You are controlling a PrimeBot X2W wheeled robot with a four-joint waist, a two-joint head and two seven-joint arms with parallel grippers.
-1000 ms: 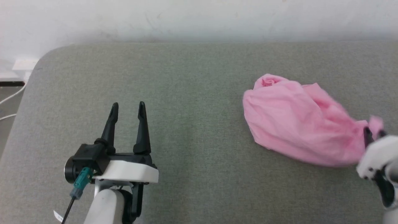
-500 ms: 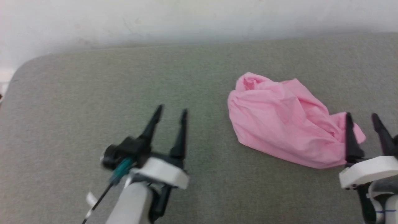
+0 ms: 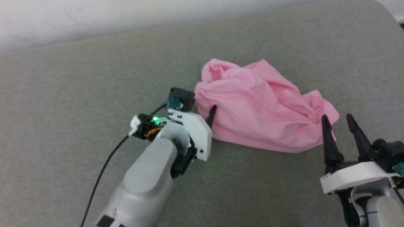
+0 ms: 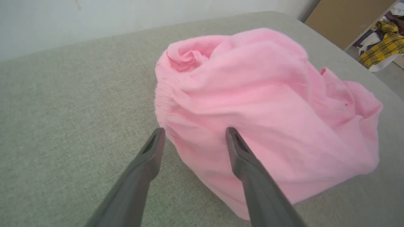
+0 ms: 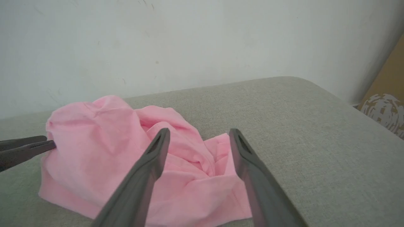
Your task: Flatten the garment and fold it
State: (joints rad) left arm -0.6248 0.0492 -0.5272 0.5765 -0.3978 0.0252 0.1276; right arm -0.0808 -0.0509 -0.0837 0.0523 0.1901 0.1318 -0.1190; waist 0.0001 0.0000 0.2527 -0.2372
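Observation:
The garment (image 3: pixel 252 101) is a crumpled light-pink heap on the grey cloth surface (image 3: pixel 79 78), right of the middle. My left gripper (image 3: pixel 210 114) is turned on its side at the heap's left edge. In the left wrist view it (image 4: pixel 194 130) is open, its fingertips straddling the near left edge of the garment (image 4: pixel 252 94) with nothing clamped. My right gripper (image 3: pixel 336 117) stands open just before the heap's right end. In the right wrist view the right gripper (image 5: pixel 199 130) is open over the garment (image 5: pixel 94 138), and the left arm's fingers (image 5: pixel 25 146) touch the cloth's left edge.
A white wall (image 3: pixel 94 19) runs behind the surface. The surface's rounded right corner (image 3: pixel 385 12) lies beyond the garment. Off that side are a brown panel (image 4: pixel 341 19) and a yellow plaid cloth (image 4: pixel 385 47). A black cable (image 3: pixel 104 170) trails from my left wrist.
The head camera has turned right. My right gripper has opened and let go of the garment's right end. My left arm has moved right to the heap's left edge and rolled sideways.

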